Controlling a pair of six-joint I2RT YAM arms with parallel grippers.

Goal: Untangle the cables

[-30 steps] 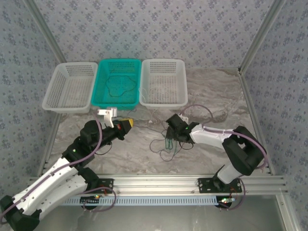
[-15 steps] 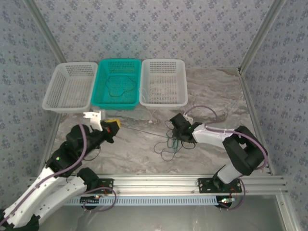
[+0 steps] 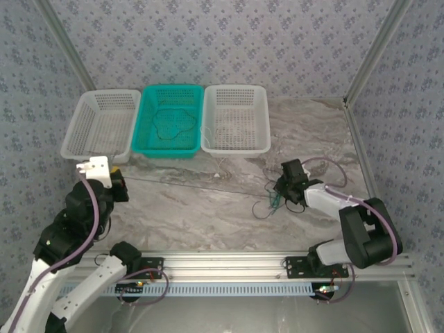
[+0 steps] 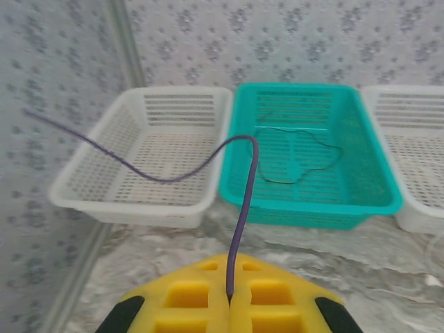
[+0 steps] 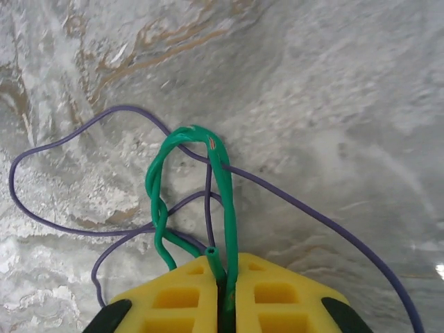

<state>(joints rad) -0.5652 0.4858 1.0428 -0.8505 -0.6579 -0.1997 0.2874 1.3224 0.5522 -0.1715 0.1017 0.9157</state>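
**Both grippers clamped, one strand stretched across the table**

The left gripper (image 4: 231, 300) has its yellow fingers pressed together on a thin purple cable (image 4: 244, 201), which rises out of the seam between them and curls away to the side. The right gripper (image 5: 223, 286) is likewise clenched, holding a green cable (image 5: 226, 201) doubled into a narrow, partly twisted loop that lies on the table (image 3: 208, 222). The purple cable threads through that green loop and spreads around it in slack curves, so the two are not yet free of each other.

From above, the arms sit well apart, the left far out to its side and the right near the small knot of wire. A thin strand runs nearly straight between them. Holding one cable at each end looks meant to draw the purple one out of the green loop.

Behind, three baskets stand in a row. The teal basket (image 4: 298, 87) in the middle holds one dark cable (image 4: 294, 158), apparently already sorted.
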